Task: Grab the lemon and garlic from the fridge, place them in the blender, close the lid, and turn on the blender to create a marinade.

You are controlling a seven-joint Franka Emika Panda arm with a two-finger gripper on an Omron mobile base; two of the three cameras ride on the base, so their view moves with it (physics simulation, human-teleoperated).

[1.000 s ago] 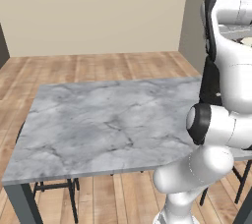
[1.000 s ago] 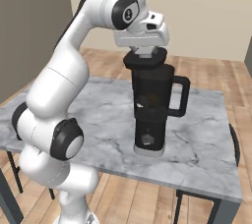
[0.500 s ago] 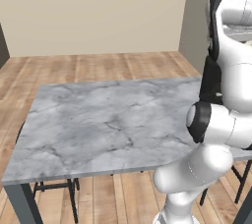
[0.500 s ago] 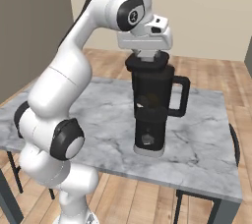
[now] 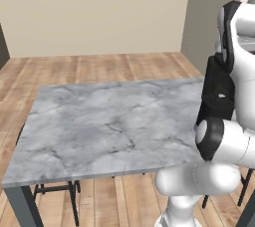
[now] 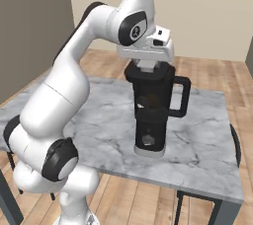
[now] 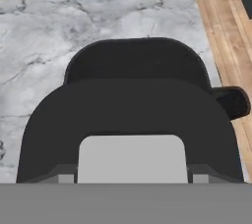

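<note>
Gripping the lid's (image 7: 133,115) grey knob (image 7: 132,158), the claw (image 6: 146,66) sits half-open directly atop the blender (image 6: 152,115) on the marble table (image 6: 197,145).

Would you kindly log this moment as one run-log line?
phase: closing lid | gripper: directly above blender, fingers astride lid knob | lid: on jug top | blender: upright on marble table

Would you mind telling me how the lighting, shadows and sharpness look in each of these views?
Left base view: flat, even light on the marble table, no glare, soft rendering. Right base view: the blender casts only a faint shadow at its base; its black jug shows weak reflections. Hand view: the lid and its grey knob sit very close to the camera, slightly blurred and cut off at the bottom.
</note>
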